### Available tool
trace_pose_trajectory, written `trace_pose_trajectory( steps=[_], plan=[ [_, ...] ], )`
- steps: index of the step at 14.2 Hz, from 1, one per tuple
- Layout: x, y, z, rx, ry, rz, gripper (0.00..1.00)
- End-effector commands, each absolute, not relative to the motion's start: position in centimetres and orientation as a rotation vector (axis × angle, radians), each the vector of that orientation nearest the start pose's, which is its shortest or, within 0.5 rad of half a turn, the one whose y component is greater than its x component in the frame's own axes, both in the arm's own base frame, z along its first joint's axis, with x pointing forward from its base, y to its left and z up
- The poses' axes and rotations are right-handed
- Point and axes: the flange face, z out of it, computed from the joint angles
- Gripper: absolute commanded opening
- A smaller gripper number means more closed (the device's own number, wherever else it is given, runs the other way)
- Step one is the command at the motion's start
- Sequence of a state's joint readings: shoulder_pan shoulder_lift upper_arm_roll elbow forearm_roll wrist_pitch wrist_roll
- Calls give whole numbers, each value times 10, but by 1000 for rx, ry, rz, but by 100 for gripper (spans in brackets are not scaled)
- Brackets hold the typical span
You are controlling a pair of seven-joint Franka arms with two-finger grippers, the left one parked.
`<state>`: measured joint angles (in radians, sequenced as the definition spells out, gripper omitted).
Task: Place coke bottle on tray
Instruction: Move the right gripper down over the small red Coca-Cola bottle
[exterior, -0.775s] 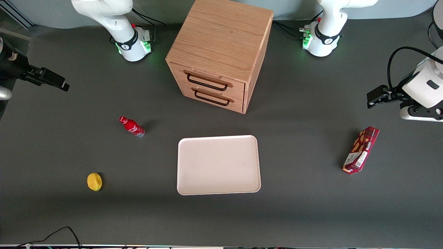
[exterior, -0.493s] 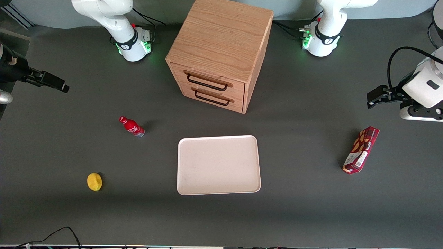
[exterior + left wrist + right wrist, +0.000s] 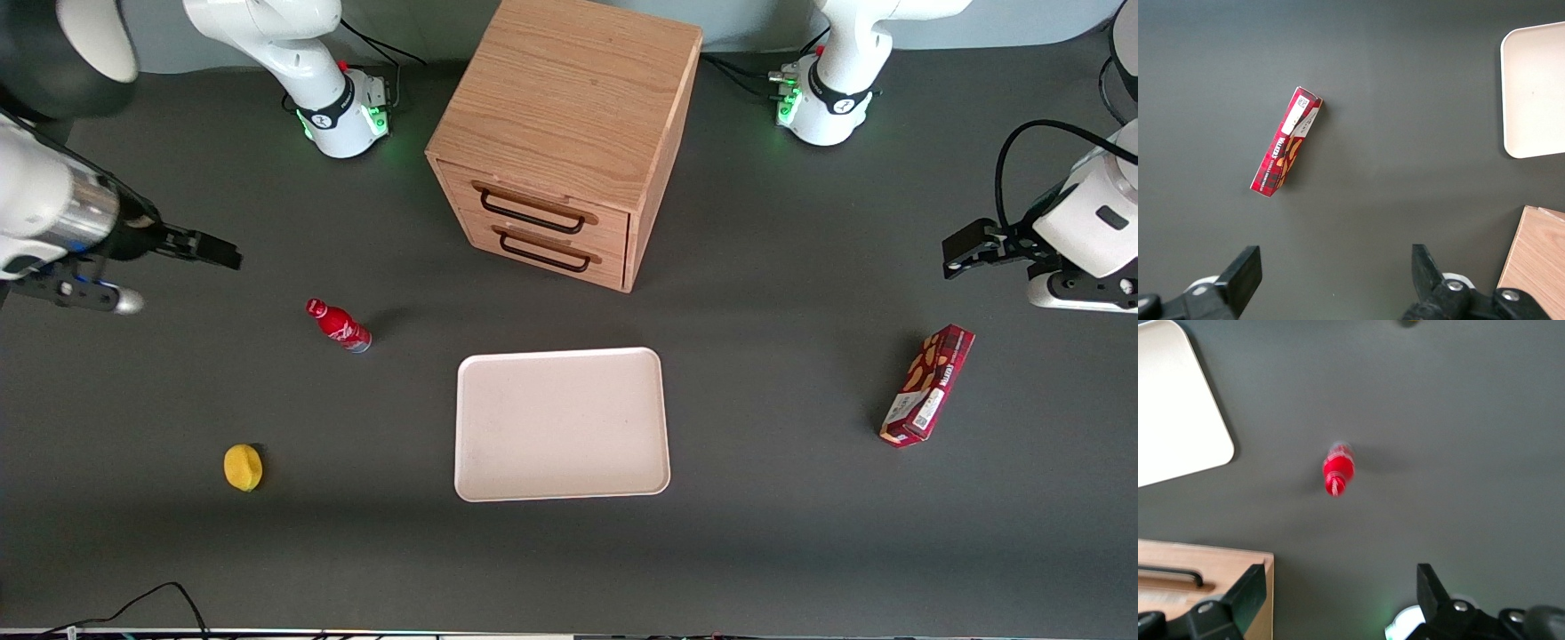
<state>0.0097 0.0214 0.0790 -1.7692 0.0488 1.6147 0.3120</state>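
Note:
The coke bottle (image 3: 339,326) is small and red with a red cap and a silvery base. It stands on the dark table, toward the working arm's end from the tray (image 3: 561,423). The tray is large, flat and pale cream with rounded corners, and it holds nothing. My gripper (image 3: 222,256) is open and empty, high above the table, farther from the front camera than the bottle and apart from it. In the right wrist view the bottle (image 3: 1338,469) shows from above with a corner of the tray (image 3: 1178,407) beside it, and my gripper (image 3: 1338,587) stands wide open.
A wooden two-drawer cabinet (image 3: 569,133) stands farther from the front camera than the tray. A yellow lemon-like object (image 3: 243,468) lies nearer the front camera than the bottle. A red snack box (image 3: 927,384) lies toward the parked arm's end.
My gripper has moved in over the table toward the bottle and slightly nearer the front camera. The bottle, tray and other objects have not moved.

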Motion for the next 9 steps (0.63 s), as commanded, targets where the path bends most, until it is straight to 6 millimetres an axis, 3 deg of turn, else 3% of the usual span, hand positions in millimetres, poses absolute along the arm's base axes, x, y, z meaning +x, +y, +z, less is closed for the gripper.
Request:
trace_pose_trajectory(
  steps=[1, 4, 7, 9],
  plan=[
    [532, 57, 448, -3097, 377, 214, 100],
    [520, 58, 376, -3093, 378, 90, 100],
    [515, 58, 342, -3087, 381, 47, 100],
    [515, 63, 334, -3082, 422, 48, 78]
  ],
)
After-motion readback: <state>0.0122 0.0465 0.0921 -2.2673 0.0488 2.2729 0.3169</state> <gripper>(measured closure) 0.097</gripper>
